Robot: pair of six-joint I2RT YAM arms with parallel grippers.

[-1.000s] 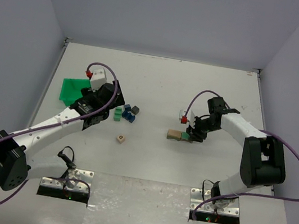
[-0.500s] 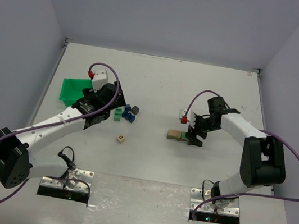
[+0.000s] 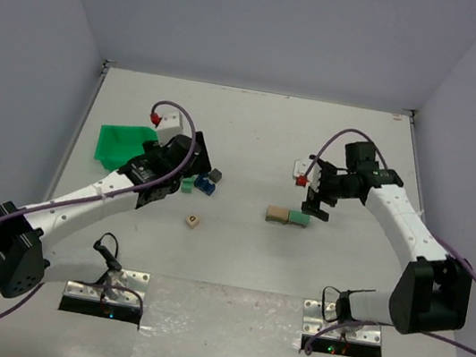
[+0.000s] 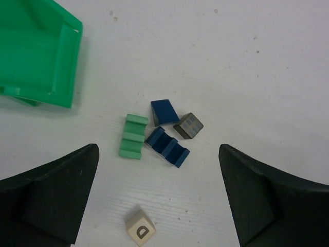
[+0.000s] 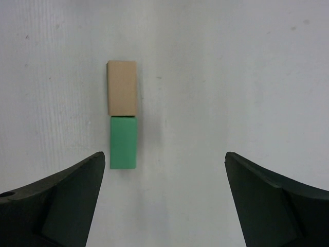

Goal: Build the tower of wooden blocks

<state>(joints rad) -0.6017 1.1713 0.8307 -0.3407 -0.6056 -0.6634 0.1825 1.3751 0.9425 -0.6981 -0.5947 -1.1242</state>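
The wood block tower is a single flat layer: a tan block (image 3: pixel 278 213) (image 5: pixel 122 87) and a green block (image 3: pixel 299 217) (image 5: pixel 123 142) lie end to end on the table. My right gripper (image 3: pixel 315 209) (image 5: pixel 164 170) hovers open above them, a little to the green block's side, holding nothing. My left gripper (image 3: pixel 197 159) (image 4: pixel 158 159) is open over a loose cluster: a ridged green block (image 4: pixel 133 136), a ridged blue block (image 4: pixel 167 146), a blue wedge (image 4: pixel 164 110) and a dark cube (image 4: pixel 188 125).
A small tan cube marked D (image 3: pixel 192 221) (image 4: pixel 139 230) lies alone nearer the arms. The green plastic bin (image 3: pixel 124 144) (image 4: pixel 36 56) sits left of the cluster. White walls close in the table on three sides.
My right gripper opened, let go of the green block beside the tan one and rose away. The left arm shifted right, over the loose blocks.
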